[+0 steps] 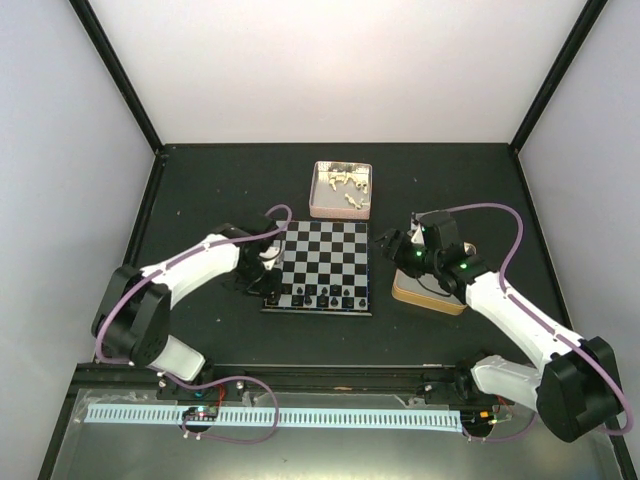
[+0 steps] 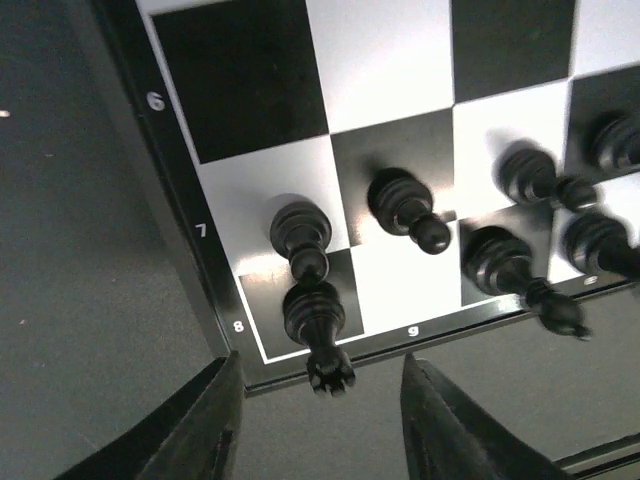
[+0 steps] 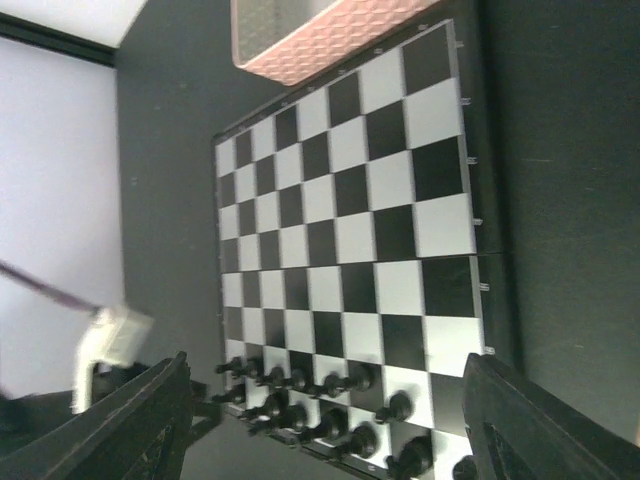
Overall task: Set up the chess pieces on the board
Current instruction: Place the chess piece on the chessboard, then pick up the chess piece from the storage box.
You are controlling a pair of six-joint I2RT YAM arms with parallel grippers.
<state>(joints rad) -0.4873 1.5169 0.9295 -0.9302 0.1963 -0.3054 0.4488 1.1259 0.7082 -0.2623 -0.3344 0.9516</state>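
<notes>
The board (image 1: 330, 250) lies mid-table, with black chess pieces (image 1: 325, 296) along its near rows. In the left wrist view a black rook (image 2: 316, 318) stands on the corner square by the number 8, with pawns (image 2: 298, 235) behind it. My left gripper (image 2: 320, 405) is open just off that corner of the board (image 2: 380, 60). Its fingers (image 2: 205, 430) flank the rook's top without touching it. My right gripper (image 3: 325, 365) hangs wide open and empty to the right of the board (image 3: 350, 200), looking over rows of black pieces (image 3: 340, 385). Cream-white pieces (image 1: 345, 183) lie in a pink tin.
The pink tin (image 1: 318, 200) sits just behind the board's far edge and shows as a pink wall (image 3: 320, 40) in the right wrist view. A tan tin (image 1: 425, 292) lies under my right arm. Black frame posts stand at the back corners.
</notes>
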